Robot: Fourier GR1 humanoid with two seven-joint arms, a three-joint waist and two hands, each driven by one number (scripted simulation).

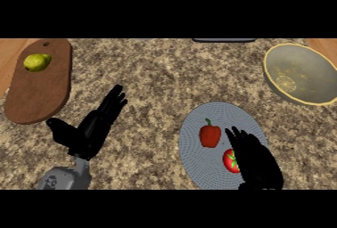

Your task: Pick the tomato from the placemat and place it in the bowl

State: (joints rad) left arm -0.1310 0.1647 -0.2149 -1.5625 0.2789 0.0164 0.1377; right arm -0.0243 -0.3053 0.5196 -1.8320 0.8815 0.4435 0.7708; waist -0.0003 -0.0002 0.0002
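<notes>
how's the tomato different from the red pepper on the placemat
The tomato is round and partly covered by the right hand; the red pepper is longer, tapering, and fully in view. The tomato has a green star-shaped top facing up, while the pepper has a thin green stem pointing away. Both are red and lie on the grey placemat.

**Speckled stone counter, wood at the far corners**

A brown-and-beige granite counter (164, 75) fills the view. Pale wood (10, 53) shows at the far left and far right corners. A dark flat object (223, 40) sits at the far edge.
</notes>
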